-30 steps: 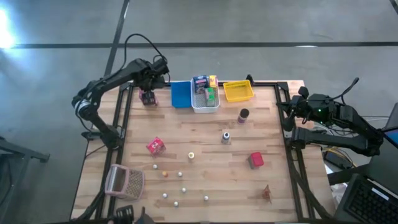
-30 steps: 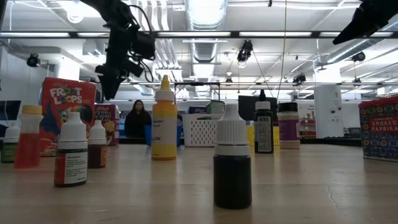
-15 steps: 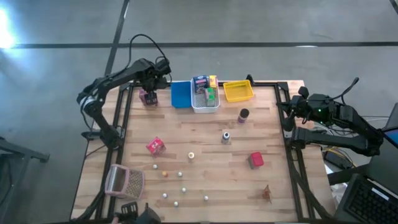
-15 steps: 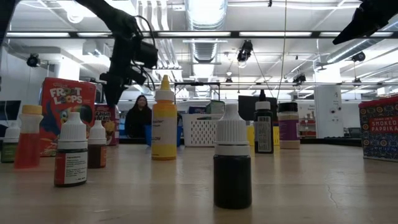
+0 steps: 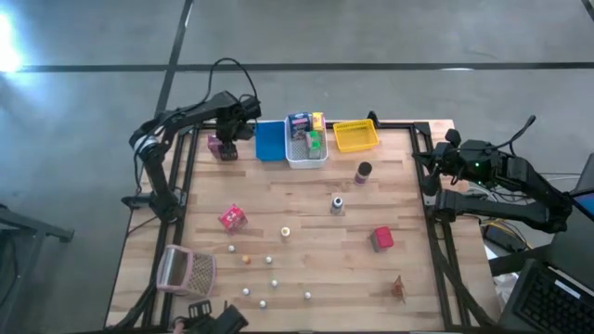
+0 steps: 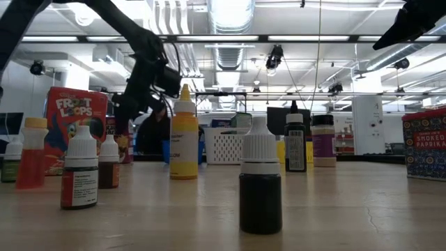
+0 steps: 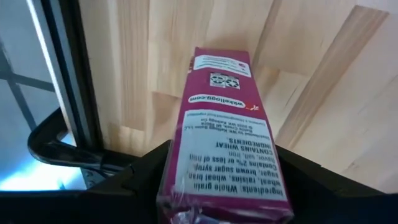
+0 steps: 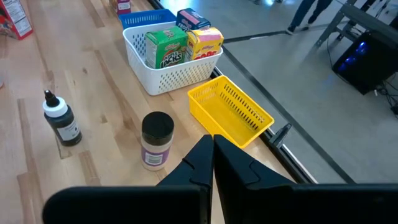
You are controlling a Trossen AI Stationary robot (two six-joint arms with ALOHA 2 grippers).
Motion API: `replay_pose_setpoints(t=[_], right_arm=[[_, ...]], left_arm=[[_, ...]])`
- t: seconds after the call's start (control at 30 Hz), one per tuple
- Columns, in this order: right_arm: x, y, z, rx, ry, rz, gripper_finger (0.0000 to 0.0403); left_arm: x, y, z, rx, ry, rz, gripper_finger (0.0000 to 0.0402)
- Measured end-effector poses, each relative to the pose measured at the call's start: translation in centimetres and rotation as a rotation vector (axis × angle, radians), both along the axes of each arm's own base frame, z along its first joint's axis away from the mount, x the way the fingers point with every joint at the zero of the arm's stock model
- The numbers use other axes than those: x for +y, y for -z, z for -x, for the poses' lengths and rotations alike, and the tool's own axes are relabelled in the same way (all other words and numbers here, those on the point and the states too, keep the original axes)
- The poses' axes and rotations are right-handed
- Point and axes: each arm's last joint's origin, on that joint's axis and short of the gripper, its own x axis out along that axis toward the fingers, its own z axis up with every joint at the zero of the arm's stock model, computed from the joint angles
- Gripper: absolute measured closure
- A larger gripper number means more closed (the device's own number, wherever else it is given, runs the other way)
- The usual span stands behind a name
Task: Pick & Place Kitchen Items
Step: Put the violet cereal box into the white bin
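Cereal boxes [image 8: 183, 43] in white bin [image 8: 163, 80] | left end effector [image 7: 224, 186] comes down over purple box [image 7: 221, 130]

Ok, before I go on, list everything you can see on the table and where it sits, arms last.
Purple cereal box: one, far left corner, under the left end effector.
Blue bin: one, far edge.
White bin: one, beside the blue bin, holding green, yellow and blue boxes.
Yellow bin: one, beside the white bin.
Dark jar: one, near the yellow bin.
Dropper bottle: one, table centre.
Pink box: one, left of centre.
Red box: one, right side.
Mesh basket: one, pinkish, near left corner.
Small bottles: several, white-capped, near edge.
Left end effector: part open, coming down over the cereal box.
Right end effector: shut, off the table's right edge.
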Motion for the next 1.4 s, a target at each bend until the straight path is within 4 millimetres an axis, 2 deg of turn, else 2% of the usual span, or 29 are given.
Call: replay_pose_setpoints(t=[0.17,0.4,0.67,0.83,1.0,1.17,1.4], right_arm=[[0.0,0.0,0.0,0.0,0.0,0.0,0.0394],[0.0,0.0,0.0,0.0,0.0,0.0,0.0394],[0.0,0.0,0.0,0.0,0.0,0.0,0.0394],[0.0,0.0,0.0,0.0,0.0,0.0,0.0394],[0.0,0.0,0.0,-0.001,0.0,0.0,0.0394],[0.0,0.0,0.0,-0.001,0.001,-0.001,0.0394],[0.0,0.0,0.0,-0.001,0.0,0.0,0.0394]], left_arm=[[-0.1,0.7,0.1,0.013,0.014,0.016,0.0161],[-0.8,2.9,0.9,0.058,0.056,0.068,0.0165],[-0.8,3.0,1.0,0.065,0.081,0.075,0.0232],[-0.6,1.6,0.8,0.033,0.079,0.048,0.0263],[-0.8,-0.4,1.0,0.018,0.058,0.027,0.0262],[-1.0,-3.3,1.0,-0.018,-0.01,0.024,0.0261],[-1.3,-7.8,-0.3,-0.3,-0.085,0.106,0.0261]])
